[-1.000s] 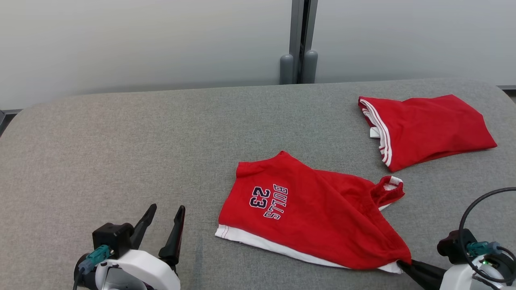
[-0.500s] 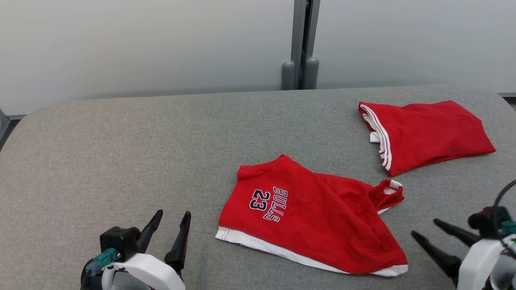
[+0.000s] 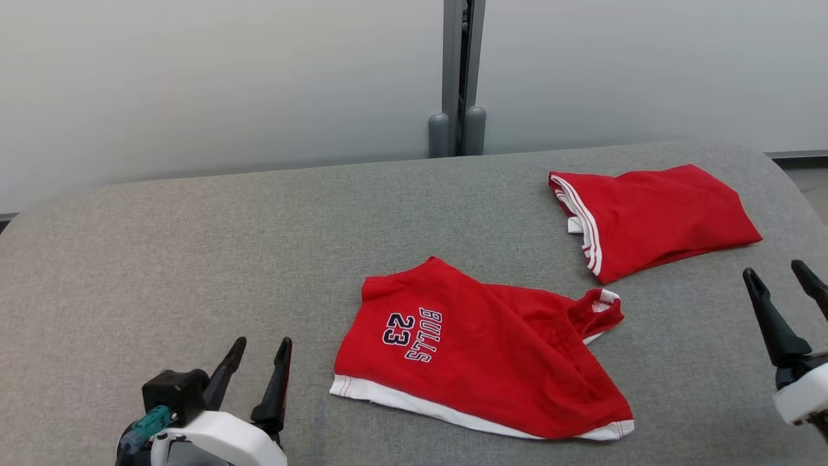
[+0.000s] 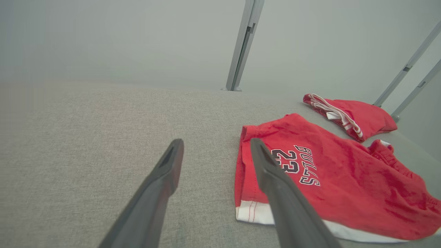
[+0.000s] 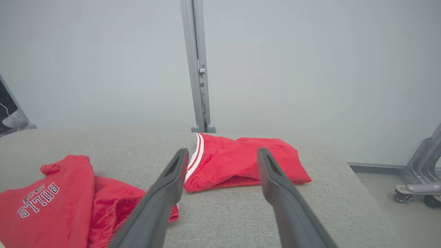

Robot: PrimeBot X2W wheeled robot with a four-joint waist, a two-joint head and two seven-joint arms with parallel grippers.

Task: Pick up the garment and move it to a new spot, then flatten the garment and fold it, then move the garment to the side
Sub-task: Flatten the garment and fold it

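Bulls jersey [image 3: 479, 369]: rumpled, loose on the desk [image 3: 194, 259]
Left end effector [image 3: 263, 341]: jaws spread, empty — beside jersey's hem
Right end effector [image 3: 774, 268]: spread, empty — near folded red garment [image 3: 653, 217]

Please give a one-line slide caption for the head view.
Rumpled red jersey on a grey table between the open left gripper and right gripper; second red garment behind.

Left hand [image 3: 262, 341], right hand [image 3: 773, 268] — both splayed
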